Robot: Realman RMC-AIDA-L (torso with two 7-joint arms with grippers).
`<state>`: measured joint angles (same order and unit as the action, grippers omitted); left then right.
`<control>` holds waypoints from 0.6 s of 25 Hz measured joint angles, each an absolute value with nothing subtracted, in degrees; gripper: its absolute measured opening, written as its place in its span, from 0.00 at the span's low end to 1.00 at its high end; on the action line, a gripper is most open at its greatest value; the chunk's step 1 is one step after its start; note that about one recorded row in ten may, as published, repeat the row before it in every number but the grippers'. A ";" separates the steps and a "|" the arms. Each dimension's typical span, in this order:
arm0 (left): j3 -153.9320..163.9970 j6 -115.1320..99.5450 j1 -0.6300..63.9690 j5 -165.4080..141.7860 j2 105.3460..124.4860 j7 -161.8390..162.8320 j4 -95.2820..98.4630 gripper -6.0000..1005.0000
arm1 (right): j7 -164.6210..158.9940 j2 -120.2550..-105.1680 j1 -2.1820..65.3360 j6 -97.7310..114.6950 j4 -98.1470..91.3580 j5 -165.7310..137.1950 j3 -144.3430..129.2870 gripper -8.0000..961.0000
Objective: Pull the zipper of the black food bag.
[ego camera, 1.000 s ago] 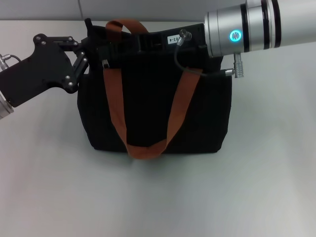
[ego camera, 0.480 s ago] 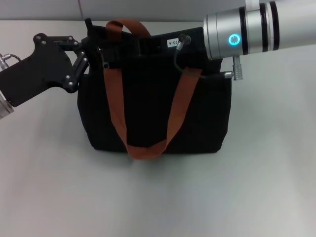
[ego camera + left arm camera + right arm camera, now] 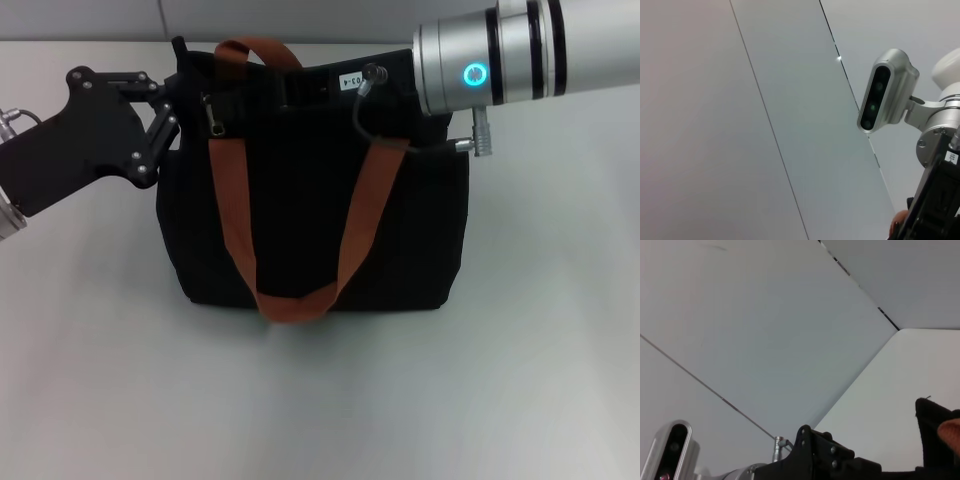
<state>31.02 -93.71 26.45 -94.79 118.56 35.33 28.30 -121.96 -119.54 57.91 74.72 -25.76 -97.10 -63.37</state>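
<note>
Bag (image 3: 310, 220): black, boxy, upright on the counter (image 3: 320, 400), one rust-orange handle draped down its front face. Zipper (image 3: 209, 115): small silver slider, at the top edge's left end.

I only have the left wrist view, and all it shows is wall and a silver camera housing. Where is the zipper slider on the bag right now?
Observer: In the head view, the zipper sits near the end of the black food bag's top edge on the robot's left, right beside the orange handle.
Operator: Where is my left gripper relative to that?
Observer: The left gripper is at the bag's upper corner on that same side, just outboard of the zipper.
Operator: And the right one?
Observer: The right gripper reaches across the bag's top from the robot's right, with its silver forearm above the bag's right corner.
</note>
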 joint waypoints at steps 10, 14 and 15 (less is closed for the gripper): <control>31.02 -93.86 26.20 -94.59 118.56 35.33 28.30 0.03 | -122.26 -119.63 58.29 74.58 -25.76 -96.83 -64.22 0.04; 31.03 -93.98 26.19 -94.55 118.56 35.33 28.30 0.03 | -122.28 -119.68 58.36 74.90 -25.75 -96.75 -64.24 0.06; 31.03 -94.02 26.19 -94.54 118.56 35.33 28.30 0.03 | -122.29 -119.71 58.43 74.99 -25.75 -96.73 -64.25 0.06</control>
<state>31.03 -94.02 26.19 -94.54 118.56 35.33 28.30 -122.29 -119.71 58.43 74.99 -25.75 -96.73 -64.25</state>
